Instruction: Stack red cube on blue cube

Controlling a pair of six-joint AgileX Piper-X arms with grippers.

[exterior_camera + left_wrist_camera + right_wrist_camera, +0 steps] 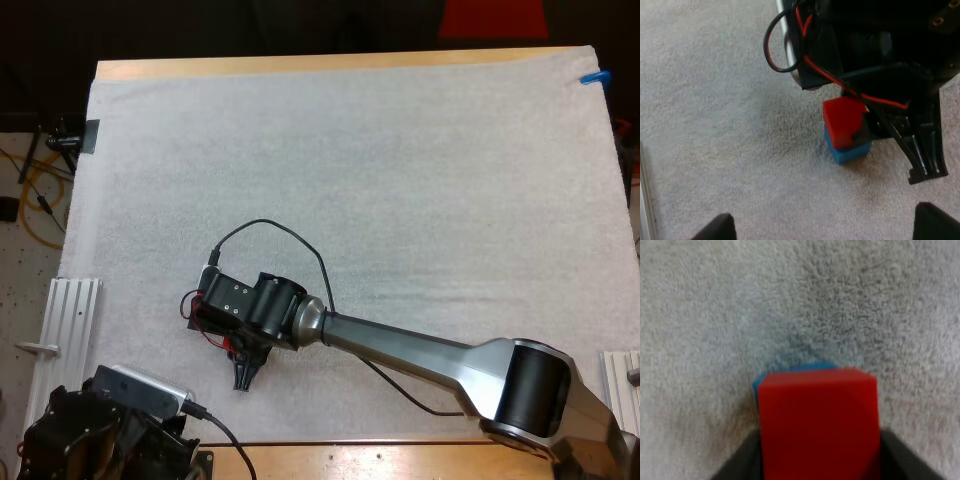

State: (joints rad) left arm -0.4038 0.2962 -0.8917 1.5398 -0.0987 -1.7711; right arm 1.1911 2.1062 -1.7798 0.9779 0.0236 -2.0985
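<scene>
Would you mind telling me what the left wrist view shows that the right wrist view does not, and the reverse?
Left wrist view: the stack from the side, with the blue cube's front face under the red cube, and my left gripper open, clear of it. Right wrist view: the right gripper's fingers pressing the red cube from both sides, with just a blue sliver past it. Both: red cube on blue cube, on the white mat.

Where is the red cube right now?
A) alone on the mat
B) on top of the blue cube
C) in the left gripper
B: the red cube sits on the blue cube, gripped at both sides by the right gripper.
</scene>
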